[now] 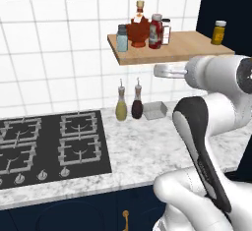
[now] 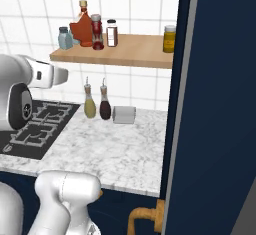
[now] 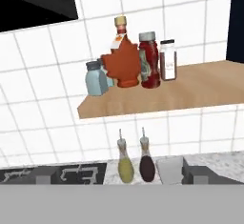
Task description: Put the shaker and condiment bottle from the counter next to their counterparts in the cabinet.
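Left base: shaker point(image 1: 122, 38) at cabinet point(image 1: 187, 48) left edge, leaf bottle point(image 1: 139, 27) beside it, condiment bottle point(image 1: 155, 31) touching the leaf's right side. Right base: same row on shelf's left half, counter point(image 2: 120, 149) carries two cruets point(image 2: 97, 101) at back edge. Hand: end effector point(image 3: 119, 176) tips spread apart, gripping nothing.

A home kitchen: a gas hob point(image 1: 49, 144) is set into a marble counter point(image 1: 147, 151) with white tiled wall point(image 1: 59, 58) behind. Right of the hob stand two cruets point(image 1: 129, 104); above them a wooden shelf point(image 1: 187, 48) carries bottles and jars, perhaps condiments.
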Tool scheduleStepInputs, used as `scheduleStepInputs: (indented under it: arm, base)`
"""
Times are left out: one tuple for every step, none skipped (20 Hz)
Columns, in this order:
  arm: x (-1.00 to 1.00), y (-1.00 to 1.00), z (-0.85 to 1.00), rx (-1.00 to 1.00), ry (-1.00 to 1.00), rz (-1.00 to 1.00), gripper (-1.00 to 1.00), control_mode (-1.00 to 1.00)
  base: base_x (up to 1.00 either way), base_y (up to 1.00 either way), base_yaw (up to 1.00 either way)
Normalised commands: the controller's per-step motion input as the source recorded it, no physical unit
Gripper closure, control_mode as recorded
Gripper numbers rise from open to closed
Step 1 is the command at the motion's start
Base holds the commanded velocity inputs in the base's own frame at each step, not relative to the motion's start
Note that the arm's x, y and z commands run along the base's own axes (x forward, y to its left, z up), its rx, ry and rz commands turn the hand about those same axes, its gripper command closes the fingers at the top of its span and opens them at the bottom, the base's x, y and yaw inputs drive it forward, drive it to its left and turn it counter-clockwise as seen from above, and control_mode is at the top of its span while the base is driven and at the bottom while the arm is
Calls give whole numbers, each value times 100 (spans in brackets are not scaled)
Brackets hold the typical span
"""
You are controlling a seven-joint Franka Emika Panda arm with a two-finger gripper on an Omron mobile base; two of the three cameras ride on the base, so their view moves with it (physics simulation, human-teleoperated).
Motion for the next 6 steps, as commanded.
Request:
scheduleStepInputs:
  arm:
    - [-100, -40, 35, 0, 1, 27, -100, -100]
    - [-100, -42, 38, 0, 0, 27, -100, -100]
    - [-100, -42, 38, 0, 0, 26, -100, -100]
    - [-100, -45, 46, 0, 0, 25, -100, -100]
    - [-100, -49, 57, 0, 0, 23, -100, -100]
    - [-100, -53, 66, 0, 0, 19, -100, -100]
  base:
    - [0, 0, 0]
    - [0, 0, 0]
    - [0, 0, 0]
    - [0, 0, 0]
    - [0, 0, 0]
    - [0, 0, 0]
